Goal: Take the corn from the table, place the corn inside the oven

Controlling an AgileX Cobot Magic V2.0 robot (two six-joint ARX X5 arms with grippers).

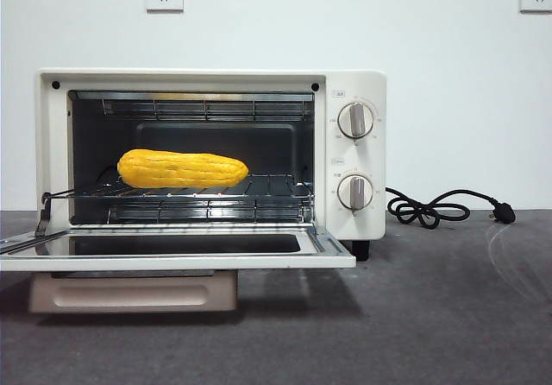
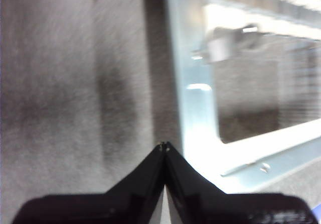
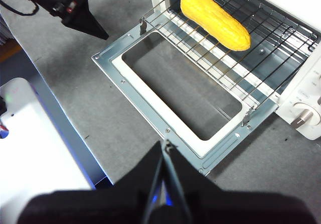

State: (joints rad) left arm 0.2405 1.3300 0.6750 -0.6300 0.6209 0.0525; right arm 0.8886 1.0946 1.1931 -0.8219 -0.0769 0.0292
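Observation:
The yellow corn (image 1: 182,169) lies on its side on the wire rack (image 1: 259,188) inside the cream-white oven (image 1: 355,156), left of centre; the right wrist view shows the corn (image 3: 214,18) too. The oven door (image 1: 172,251) hangs open and flat. Neither gripper shows in the front view. My left gripper (image 2: 164,145) is shut and empty, above the table (image 2: 65,98) beside the door's corner (image 2: 200,133). My right gripper (image 3: 167,144) is shut and empty, high over the door's front edge (image 3: 190,148). The left gripper (image 3: 88,25) appears there as a black wedge.
The oven's black cord and plug (image 1: 448,208) lie on the table (image 1: 431,316) to the right. Two knobs (image 1: 355,120) sit on the oven's right panel. A white and blue table edge (image 3: 45,148) shows in the right wrist view.

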